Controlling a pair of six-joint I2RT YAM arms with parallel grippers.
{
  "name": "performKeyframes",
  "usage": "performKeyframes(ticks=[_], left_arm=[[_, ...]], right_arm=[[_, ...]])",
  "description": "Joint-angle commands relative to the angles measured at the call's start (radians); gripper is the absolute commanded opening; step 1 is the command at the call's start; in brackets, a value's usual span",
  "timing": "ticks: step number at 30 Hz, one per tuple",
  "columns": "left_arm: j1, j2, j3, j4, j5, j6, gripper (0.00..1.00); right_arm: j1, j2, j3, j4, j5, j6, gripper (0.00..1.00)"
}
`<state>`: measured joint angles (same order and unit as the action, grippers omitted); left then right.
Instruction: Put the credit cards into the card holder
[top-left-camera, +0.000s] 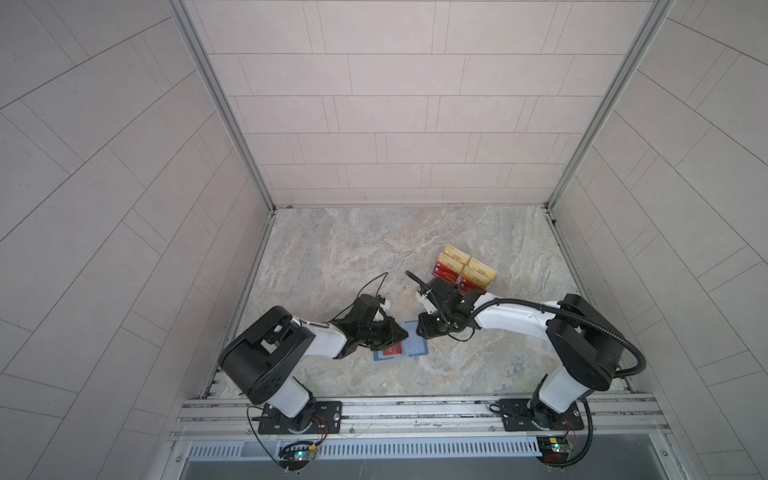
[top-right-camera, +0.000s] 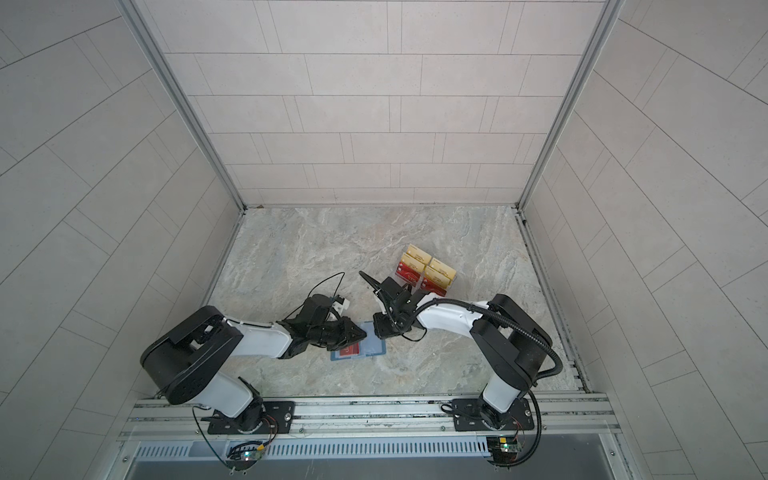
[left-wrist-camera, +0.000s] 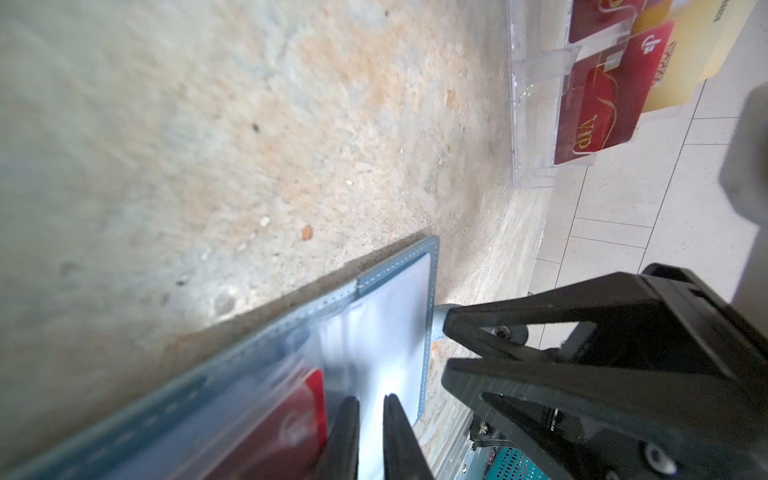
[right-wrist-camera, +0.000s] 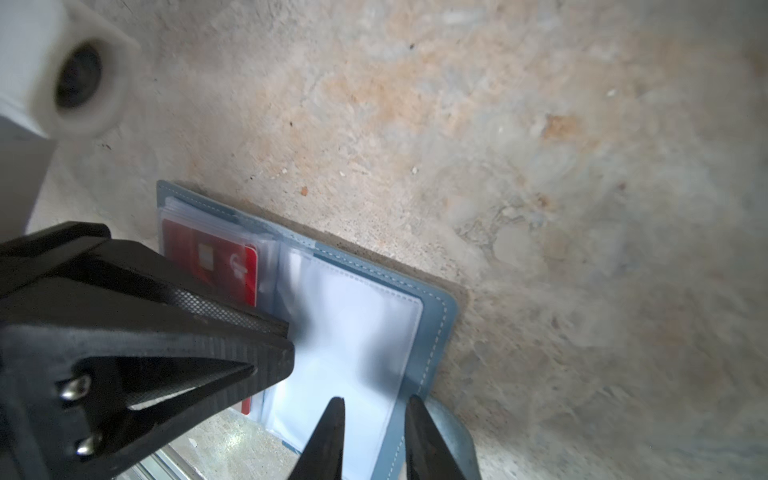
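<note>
The slate-blue card holder lies open and flat on the marble table. One red credit card sits inside a clear sleeve on its left page. My left gripper hovers low over the spine, its jaws a narrow slit apart over the pale sleeve, with nothing seen between them. My right gripper is open and straddles the holder's stitched right edge by the snap tab. More red credit cards stand in the rack behind.
A clear acrylic tiered rack stands behind the right gripper, with gold-yellow cards above the red ones. Tiled walls close the table on three sides. An aluminium rail runs along the front.
</note>
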<state>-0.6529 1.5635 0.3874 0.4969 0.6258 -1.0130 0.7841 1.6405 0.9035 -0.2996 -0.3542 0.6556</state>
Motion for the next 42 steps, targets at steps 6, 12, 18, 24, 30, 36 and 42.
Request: performKeyframes(ticks=[6, 12, 18, 24, 30, 36, 42], left_arm=[[-0.004, 0.029, 0.008, 0.069, 0.028, 0.006, 0.19], [-0.004, 0.041, 0.009, 0.096, 0.035, -0.001, 0.19], [-0.004, 0.059, 0.008, 0.116, 0.037, -0.013, 0.18], [-0.004, 0.063, 0.011, 0.124, 0.038, -0.016, 0.08], [-0.004, 0.043, 0.004, 0.117, 0.045, -0.013, 0.0], [-0.004, -0.002, 0.003, 0.096, 0.058, 0.013, 0.0], [-0.004, -0.016, -0.008, 0.12, 0.076, 0.017, 0.0]], right_arm=[[-0.002, 0.006, -0.023, 0.014, 0.015, 0.013, 0.29], [-0.002, 0.024, -0.037, 0.034, 0.004, 0.019, 0.28], [-0.002, 0.023, -0.046, 0.044, -0.003, 0.028, 0.28], [-0.003, -0.019, -0.043, 0.034, 0.015, 0.029, 0.28], [-0.017, -0.046, -0.038, 0.016, 0.029, 0.026, 0.28], [-0.051, -0.101, -0.064, 0.017, 0.039, 0.026, 0.28], [-0.059, -0.089, -0.077, 0.021, 0.028, 0.021, 0.28]])
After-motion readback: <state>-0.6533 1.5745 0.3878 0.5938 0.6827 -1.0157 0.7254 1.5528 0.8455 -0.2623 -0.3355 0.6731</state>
